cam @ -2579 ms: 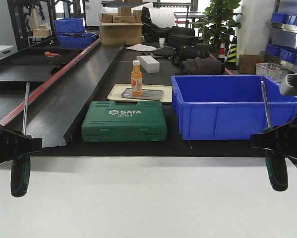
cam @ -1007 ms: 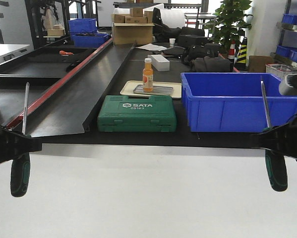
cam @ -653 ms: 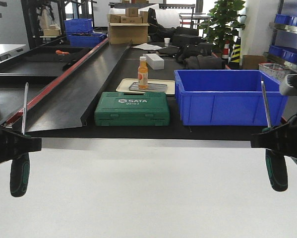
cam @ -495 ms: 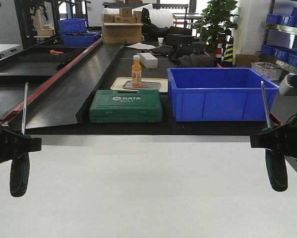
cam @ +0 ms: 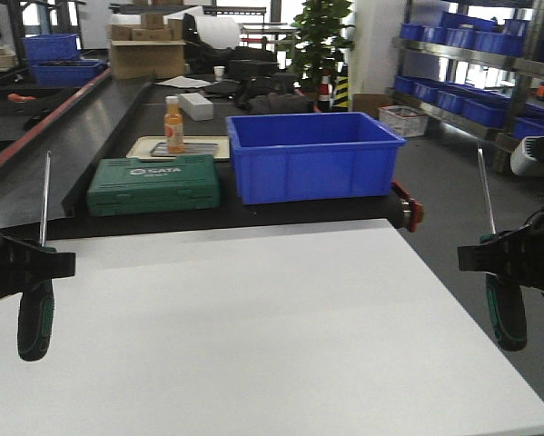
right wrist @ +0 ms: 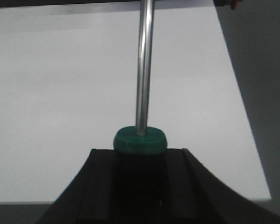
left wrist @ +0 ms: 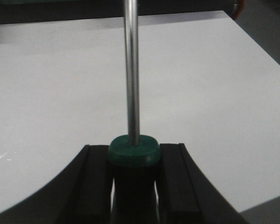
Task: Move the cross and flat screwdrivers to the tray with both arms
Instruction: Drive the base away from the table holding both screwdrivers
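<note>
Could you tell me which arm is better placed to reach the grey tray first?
Probably left: the tray sits toward the left gripper, which holds its screwdriver; the blue bin lies between tray and right gripper.

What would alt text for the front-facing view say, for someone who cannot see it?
The left end effector grips the left screwdriver and the right end effector the right screwdriver, shafts up, flanking a white table. Beyond sit a green tool case, a blue bin and an orange bottle.
</note>
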